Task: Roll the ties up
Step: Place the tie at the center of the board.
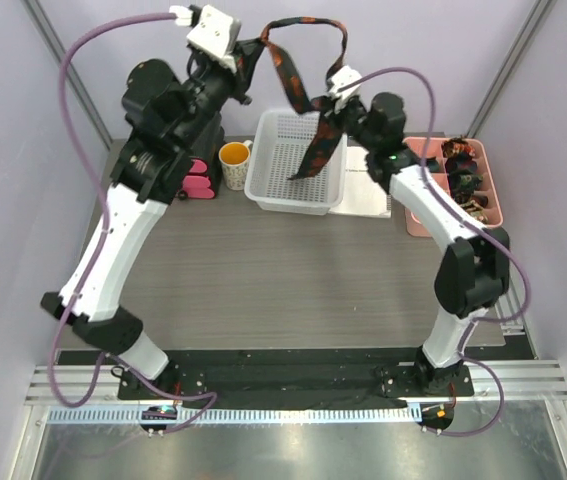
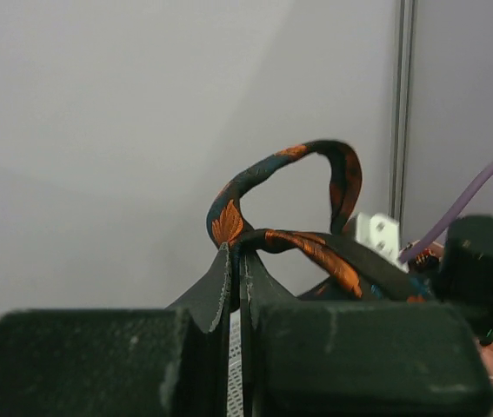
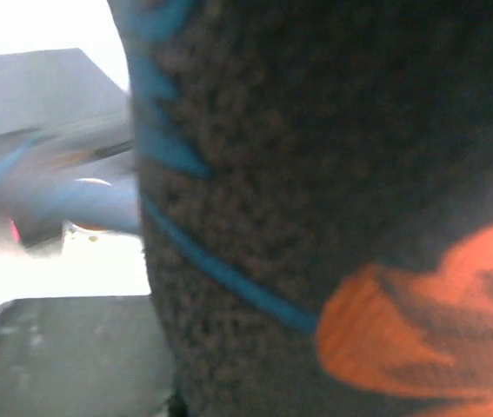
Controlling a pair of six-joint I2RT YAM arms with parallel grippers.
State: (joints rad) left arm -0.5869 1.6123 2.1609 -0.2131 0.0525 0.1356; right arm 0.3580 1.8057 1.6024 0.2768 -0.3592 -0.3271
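My left claw [image 1: 240, 58] is clenched on a fold of the tie [image 1: 318, 150], right claw [image 1: 331, 100] clamped further along, tail dangling over the basket [image 1: 263, 165] at 12 o'clock on the bench [image 1: 263, 280].

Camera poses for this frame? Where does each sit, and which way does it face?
Top external: above and behind the bases, facing down at the table; both arms show, tie held up between them.
Left wrist: on the left arm, facing along the left gripper, shut on the tie, toward a wall; its fingers show.
Right wrist: on the right arm, lens filled by the tie; own fingers unclear.
Shared: all three show the tie.
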